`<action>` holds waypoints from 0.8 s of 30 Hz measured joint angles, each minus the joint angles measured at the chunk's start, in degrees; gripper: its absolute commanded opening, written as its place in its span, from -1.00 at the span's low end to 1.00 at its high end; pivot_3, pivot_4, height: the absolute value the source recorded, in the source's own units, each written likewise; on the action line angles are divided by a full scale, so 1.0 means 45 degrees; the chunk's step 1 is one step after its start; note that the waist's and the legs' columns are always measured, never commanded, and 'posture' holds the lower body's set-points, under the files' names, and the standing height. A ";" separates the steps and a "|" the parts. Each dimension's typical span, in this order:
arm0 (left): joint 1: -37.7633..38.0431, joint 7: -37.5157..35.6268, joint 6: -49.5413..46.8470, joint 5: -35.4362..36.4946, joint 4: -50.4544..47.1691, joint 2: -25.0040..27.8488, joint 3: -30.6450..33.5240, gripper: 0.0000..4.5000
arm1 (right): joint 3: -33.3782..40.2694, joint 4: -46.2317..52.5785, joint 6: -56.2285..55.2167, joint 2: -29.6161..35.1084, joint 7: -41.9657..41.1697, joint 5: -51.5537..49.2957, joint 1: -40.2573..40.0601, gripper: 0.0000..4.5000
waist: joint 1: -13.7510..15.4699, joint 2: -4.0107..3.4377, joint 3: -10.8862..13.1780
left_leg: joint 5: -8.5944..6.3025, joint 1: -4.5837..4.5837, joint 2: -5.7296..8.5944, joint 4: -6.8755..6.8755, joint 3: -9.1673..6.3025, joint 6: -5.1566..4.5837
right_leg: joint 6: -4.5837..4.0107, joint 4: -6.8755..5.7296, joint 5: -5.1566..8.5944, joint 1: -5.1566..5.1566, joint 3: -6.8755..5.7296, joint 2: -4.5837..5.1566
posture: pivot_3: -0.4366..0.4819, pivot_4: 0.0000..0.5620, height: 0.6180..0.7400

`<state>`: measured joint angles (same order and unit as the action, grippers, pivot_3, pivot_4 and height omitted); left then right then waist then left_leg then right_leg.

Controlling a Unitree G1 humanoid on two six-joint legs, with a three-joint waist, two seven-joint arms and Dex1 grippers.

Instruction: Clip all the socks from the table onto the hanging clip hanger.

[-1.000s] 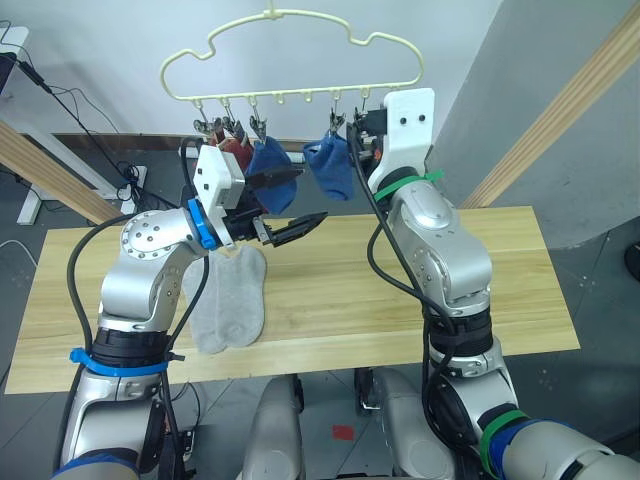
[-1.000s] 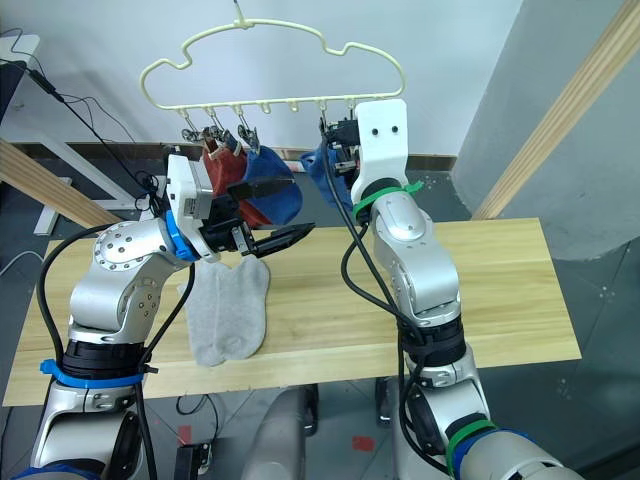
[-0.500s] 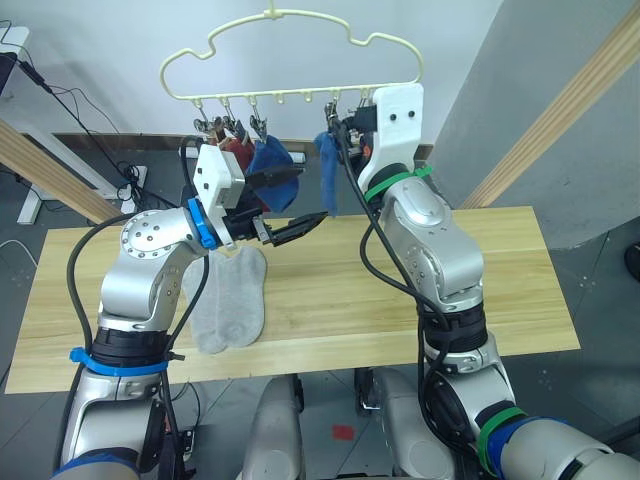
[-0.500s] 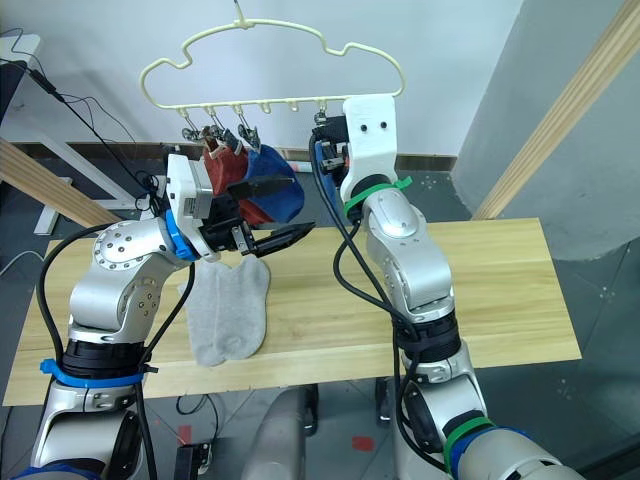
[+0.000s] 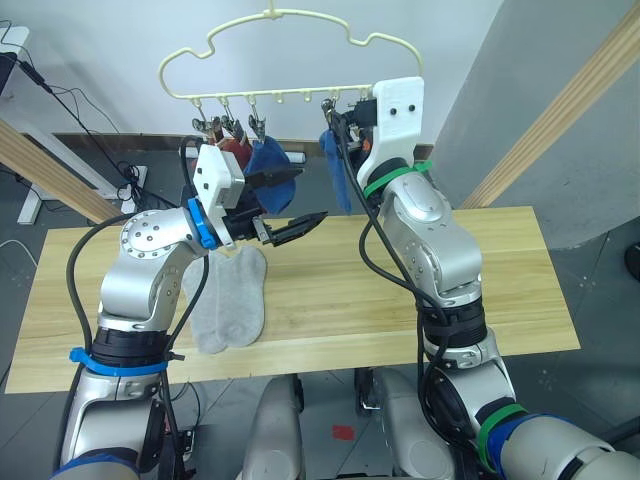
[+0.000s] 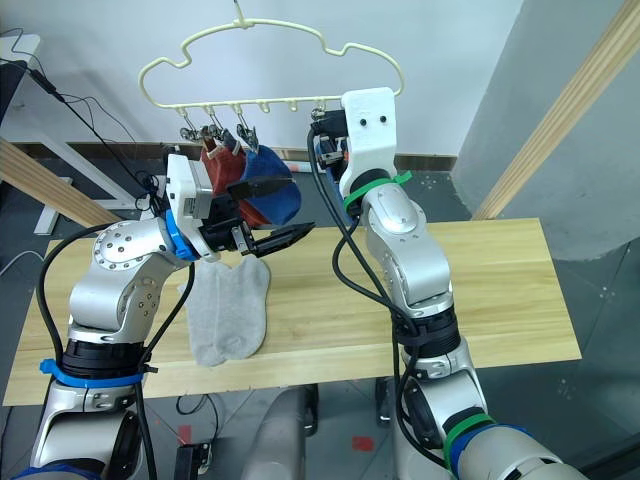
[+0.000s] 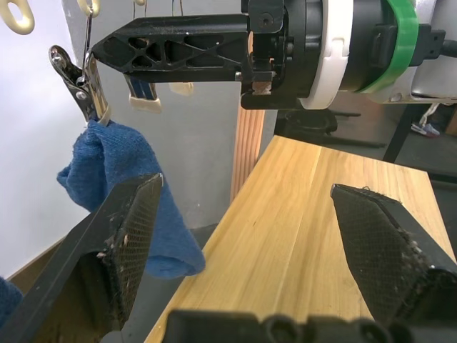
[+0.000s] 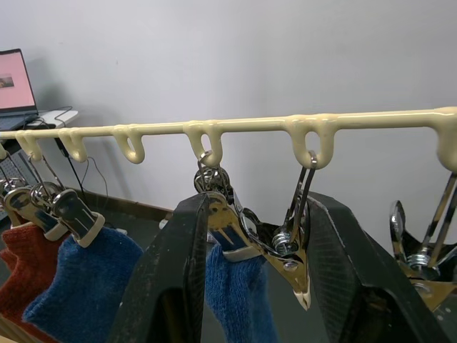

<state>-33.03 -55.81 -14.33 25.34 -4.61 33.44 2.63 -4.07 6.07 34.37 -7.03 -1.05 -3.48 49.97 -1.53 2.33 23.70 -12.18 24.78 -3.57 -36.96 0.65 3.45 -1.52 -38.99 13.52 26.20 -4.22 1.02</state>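
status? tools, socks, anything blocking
Left tool open, empty, over table. Right tool astride a clip holding blue sock. Grey socks on table. Nothing blocking.

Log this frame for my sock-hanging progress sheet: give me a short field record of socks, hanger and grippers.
hung socks: rust red, blue sock, second blue sock on clip hanger
socks on table: light grey socks
left gripper: open, empty, beside the hung socks
right gripper: fingers either side of a metal clip holding the second blue sock
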 measured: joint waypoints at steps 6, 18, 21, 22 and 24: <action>0.0030 0.0020 -0.0001 0.0001 0.0000 0.0000 0.0000 0.84 | 0.0005 0.0000 -0.0002 0.0058 -0.0002 0.0002 -0.0001 -0.91 | 0.0000 0.0000 0.0000 | 0.0000 0.0000 0.0000 0.0000 0.0001 0.0000 | 0.0000 0.0000 0.0000 0.0000 0.0001 0.0000 | -0.14 0.33 1.00; 0.0136 0.0647 -0.0203 -0.0042 -0.0019 0.0010 0.0059 0.84 | 0.0007 0.0000 -0.0001 0.0191 -0.0016 0.0003 0.0000 -1.00 | -0.0006 0.0000 0.0000 | 0.0000 0.0000 -0.0002 0.0000 0.0002 -0.0001 | 0.0000 0.0000 0.0000 0.0000 0.0003 0.0000 | -0.15 0.34 1.00; 0.0744 0.1241 -0.0873 -0.0122 -0.0087 0.0242 0.0202 0.92 | 0.0040 0.0000 -0.0002 0.0296 -0.0021 0.0002 0.0000 -1.00 | -0.0047 0.0000 0.0000 | 0.0000 -0.0002 -0.0007 0.0002 0.0002 0.0000 | -0.0001 0.0000 0.0000 0.0002 0.0004 0.0000 | -0.15 0.34 1.00; 0.1001 0.1693 -0.1116 -0.0241 -0.0130 0.0234 0.0333 1.00 | 0.0064 0.0000 -0.0004 0.0324 -0.0025 0.0001 0.0004 -1.00 | -0.0046 0.0000 0.0000 | 0.0000 -0.0001 -0.0012 0.0002 -0.0001 0.0000 | -0.0001 -0.0001 0.0000 0.0002 0.0002 0.0000 | -0.15 0.34 1.00; 0.1669 0.2900 -0.1398 -0.0631 -0.0324 0.0013 0.0704 1.00 | 0.0101 0.0000 -0.0012 0.0352 -0.0029 0.0000 0.0006 -1.00 | -0.0041 0.0000 0.0000 | 0.0000 -0.0001 -0.0013 0.0003 0.0000 -0.0001 | 0.0000 0.0000 0.0000 0.0002 0.0004 0.0002 | -0.14 0.34 1.00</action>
<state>-25.53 -42.76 -20.62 22.50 -6.07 33.50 5.80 -3.62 6.08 34.32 -5.44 -1.18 -3.47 50.00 -1.72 2.33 23.70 -12.18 24.77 -3.63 -36.95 0.65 3.45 -1.52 -38.99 13.51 26.21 -4.20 1.03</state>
